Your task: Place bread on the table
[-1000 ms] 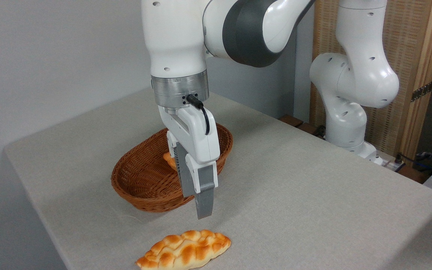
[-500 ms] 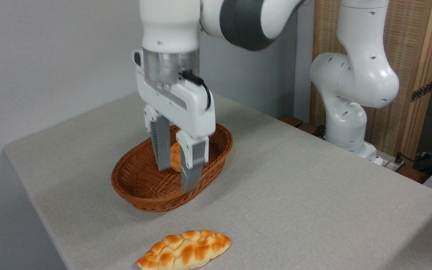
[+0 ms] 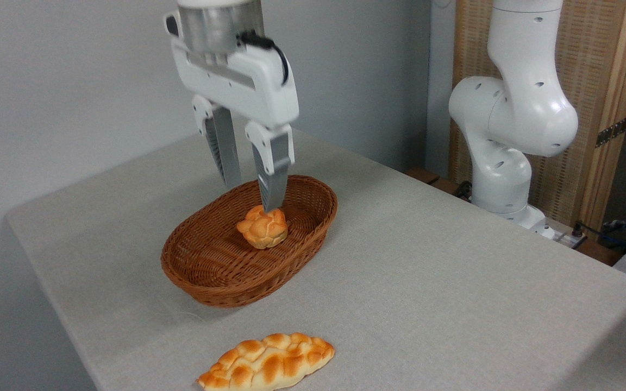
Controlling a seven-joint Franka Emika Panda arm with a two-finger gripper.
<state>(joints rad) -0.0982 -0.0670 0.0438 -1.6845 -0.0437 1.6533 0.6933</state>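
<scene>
The long braided bread (image 3: pixel 267 363) lies flat on the desk (image 3: pixel 427 282), near the front edge, with nothing touching it. Its crust is golden-orange with pale seams, and its two ends are tapered; the left end points toward the bottom edge of the view and the right end is a little higher. The desk is covered with a light grey cloth and has rounded corners. Behind the bread, apart from it, stands a brown woven basket (image 3: pixel 204 271) of oval shape. Inside the basket, toward its right and far part, sits a small round knotted bun (image 3: pixel 263 228) of orange colour. The claw (image 3: pixel 253 193) hangs above the basket and points down. It is released: the two grey fingers (image 3: pixel 225 155) are spread with a clear gap between them, and nothing is held in this gap. The tip of the right finger appears in the view just over the top of the bun, but I cannot tell if it touches the bun or is only in front of it. The left finger ends over the far rim of the basket. The white body of the claw carries a black cable (image 3: pixel 272 46) on its top. At the right side, behind the desk, the white base of the arm (image 3: pixel 508 125) rises in front of a wooden screen (image 3: pixel 595 98).
</scene>
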